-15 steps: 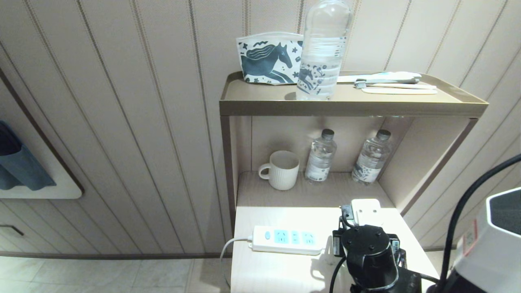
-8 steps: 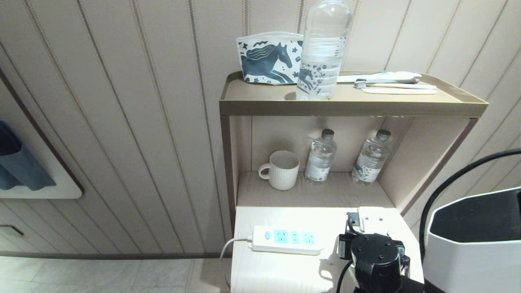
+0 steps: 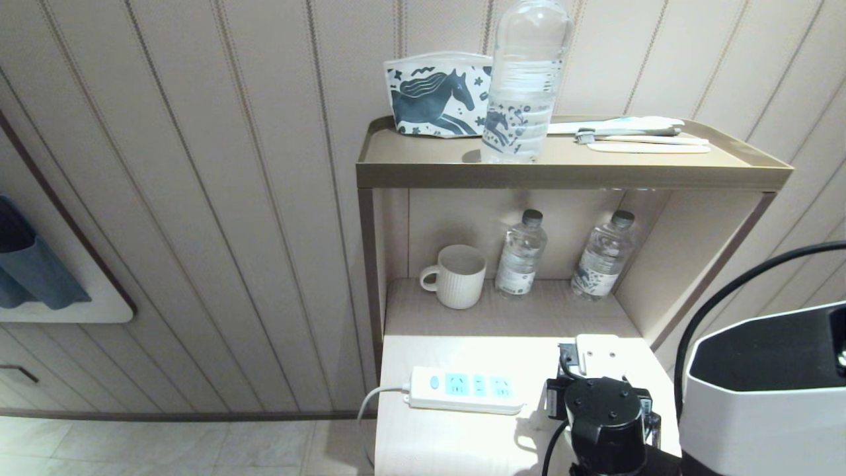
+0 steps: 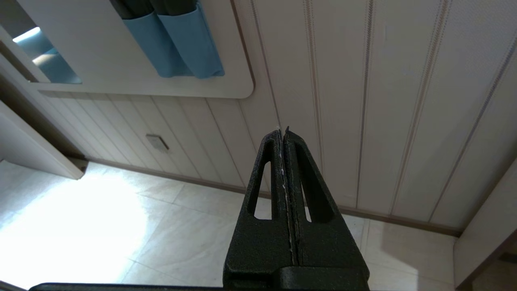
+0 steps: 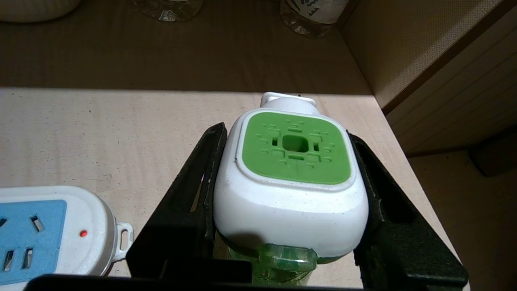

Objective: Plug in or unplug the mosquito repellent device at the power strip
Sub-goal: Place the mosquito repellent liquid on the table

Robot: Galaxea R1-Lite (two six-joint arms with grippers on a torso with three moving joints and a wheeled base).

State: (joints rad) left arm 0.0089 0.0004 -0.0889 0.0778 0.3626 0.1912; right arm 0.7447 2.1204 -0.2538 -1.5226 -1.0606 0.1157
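Observation:
The mosquito repellent device [image 5: 291, 178] has a white squarish head with a green face and a green bottle below it. My right gripper [image 5: 285, 132] is shut on it, one black finger pressed to each side of the head. In the head view the device [image 3: 598, 354] sits at the right of the table, just beyond my black wrist [image 3: 605, 413] and apart from the power strip [image 3: 466, 390]. The strip's end [image 5: 48, 230] shows a small lit red light and empty blue sockets. My left gripper [image 4: 282, 131] is shut and empty, parked off to the side facing the wall and floor.
A mug [image 3: 456, 276] and two small water bottles [image 3: 520, 253] [image 3: 603, 254] stand at the back of the lower shelf. The top shelf [image 3: 423, 175] carries a large bottle [image 3: 525, 79], a horse-print pouch [image 3: 436, 92] and toothbrushes [image 3: 634, 132]. The shelf's side wall [image 3: 687, 264] lies close on the right.
My right gripper, still holding the device, has shifted slightly toward the table's near edge. The arm's white forearm housing has swung into view at the lower right.

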